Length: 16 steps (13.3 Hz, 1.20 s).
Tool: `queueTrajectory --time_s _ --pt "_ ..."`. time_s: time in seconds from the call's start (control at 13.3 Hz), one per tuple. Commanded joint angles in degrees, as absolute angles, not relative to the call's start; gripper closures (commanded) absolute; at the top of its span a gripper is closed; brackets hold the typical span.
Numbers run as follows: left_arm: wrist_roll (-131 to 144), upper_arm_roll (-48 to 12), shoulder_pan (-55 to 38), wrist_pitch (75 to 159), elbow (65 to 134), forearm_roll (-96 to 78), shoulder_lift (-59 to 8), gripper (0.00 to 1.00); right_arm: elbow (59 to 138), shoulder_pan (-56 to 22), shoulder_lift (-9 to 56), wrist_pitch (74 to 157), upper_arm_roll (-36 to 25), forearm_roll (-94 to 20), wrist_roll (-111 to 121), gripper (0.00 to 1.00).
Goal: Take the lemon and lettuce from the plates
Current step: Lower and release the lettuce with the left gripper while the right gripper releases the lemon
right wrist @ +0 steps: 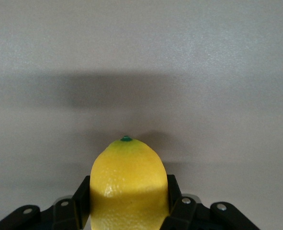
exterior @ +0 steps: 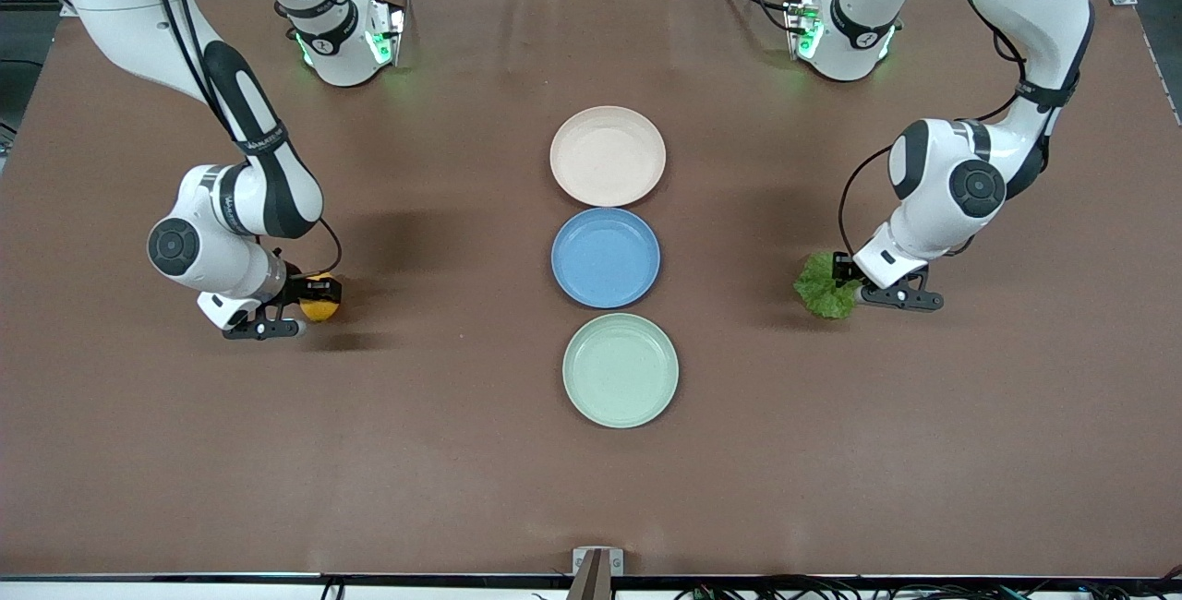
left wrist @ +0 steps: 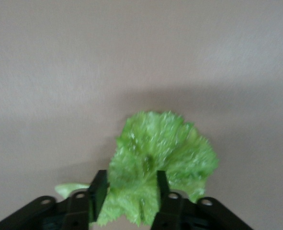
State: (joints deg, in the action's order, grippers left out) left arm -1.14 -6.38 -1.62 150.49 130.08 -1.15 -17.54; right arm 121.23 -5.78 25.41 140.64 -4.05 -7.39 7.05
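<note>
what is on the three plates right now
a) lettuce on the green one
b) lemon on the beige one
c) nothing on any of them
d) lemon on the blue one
c: the beige plate, blue plate and green plate all show bare; the lemon sits in the right pincer and the lettuce is at the left pincer.

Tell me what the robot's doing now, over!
Right gripper shut on lemon. Left gripper around lettuce, fingers parted. Plates empty. Nothing blocking.

Matt plates [exterior: 608,157], crinkled lettuce [exterior: 825,287], smooth lemon [exterior: 321,299], brown cloth tabletop [exterior: 462,452].
</note>
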Motion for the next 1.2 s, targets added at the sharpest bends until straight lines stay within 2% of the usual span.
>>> queueTrajectory --time_s 0.0,0.08,0.15,0.23,0.38,0.68,0.9,1.13 --pt "-1.4 -6.8 -1.1 146.5 126.4 -0.2 -14.7 0.00 122.1 -4.2 25.2 141.5 -3.0 -7.6 9.1 0.92" --pt "-1.4 -6.7 -1.1 144.2 124.9 -0.2 -13.0 0.00 122.0 -4.2 25.2 141.3 -3.0 -7.6 9.1 0.76" --pt "-1.4 -6.7 -1.1 140.7 123.4 -0.3 -11.4 0.00 121.8 -4.2 25.2 141.1 -3.0 -7.5 9.1 0.30" --pt "-1.5 -6.7 -1.0 136.5 122.2 -0.3 -9.2 0.00 121.5 -4.1 25.1 140.7 -3.1 -7.6 9.1 0.00" --pt "-1.5 -6.5 -0.4 129.8 120.4 -0.4 -4.9 0.00 119.1 -4.0 24.4 138.5 -3.1 -7.5 8.9 0.00" --pt "-0.9 -6.4 1.0 116.9 111.7 -0.4 -1.1 0.00 100.9 -2.6 23.4 114.3 -3.4 -6.7 8.1 0.00" --pt "0.7 -6.2 1.0 107.7 103.0 -0.7 -1.3 0.00 89.9 -1.8 23.3 102.4 -4.2 -2.2 8.3 0.00" --pt "1.3 -6.1 1.1 103.6 98.9 -1.0 -0.7 0.00 81.3 -2.8 23.6 93.4 -4.1 2.7 8.2 0.00"
